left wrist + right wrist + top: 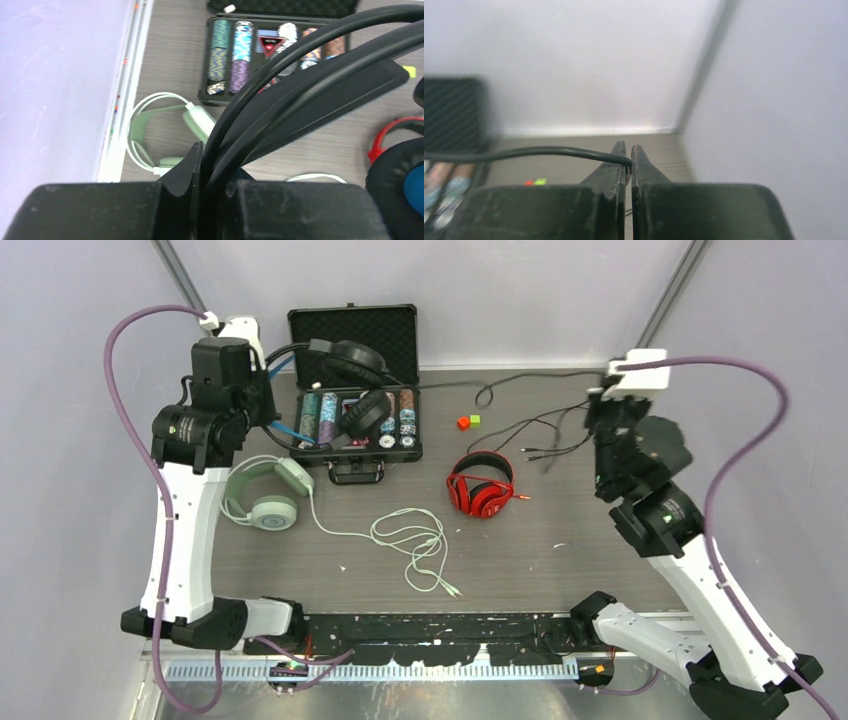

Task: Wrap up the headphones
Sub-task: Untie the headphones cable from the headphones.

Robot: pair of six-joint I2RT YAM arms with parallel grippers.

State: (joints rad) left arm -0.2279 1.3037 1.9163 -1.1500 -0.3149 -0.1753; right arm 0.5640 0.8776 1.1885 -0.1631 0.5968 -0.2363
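With your left gripper (210,170) clamped on the black headphones (352,365) over the chip case (355,455) and your right gripper (628,150) pinched on their cable (539,151), you're starting the wrap, which next probably calls for winding it taut around the headband.

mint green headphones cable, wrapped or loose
Loose: the white cable trails from the mint-green headphones in unwound loops across the table.
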